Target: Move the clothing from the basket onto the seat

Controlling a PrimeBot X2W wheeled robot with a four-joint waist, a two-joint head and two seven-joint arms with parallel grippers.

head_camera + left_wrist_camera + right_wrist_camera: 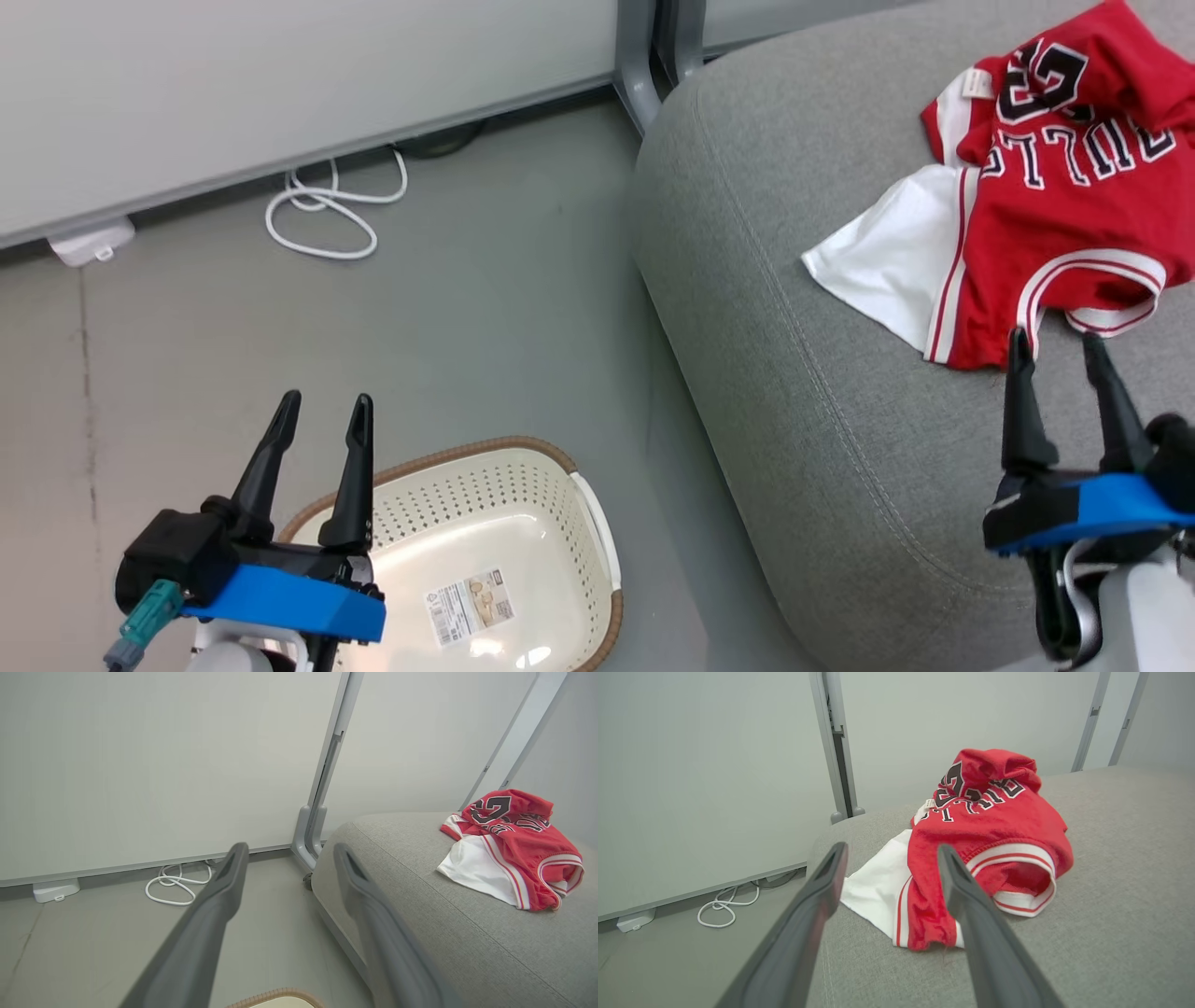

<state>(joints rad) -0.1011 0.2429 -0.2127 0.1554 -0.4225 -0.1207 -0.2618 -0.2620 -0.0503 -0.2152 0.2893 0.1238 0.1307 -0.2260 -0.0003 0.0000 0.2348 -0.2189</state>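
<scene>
Nearby, white cable (313, 198) beyond basket (485, 447)

You have coarse, matt woven grey cloth on the seat (840, 467), with stitched seams. The clothing (1074, 233) lying on it is soft, matt red cloth, with a smoother white panel and striped trim. Your basket (439, 497) is cream plastic, perforated in the walls and glossy on its bottom, with a brown woven-look rim and a paper label (470, 607) inside. Both grippers' fingers (205, 933) look like matt dark plastic. The floor (467, 280) is smooth, dull grey, and the white cable (322, 210) looks smooth.
</scene>
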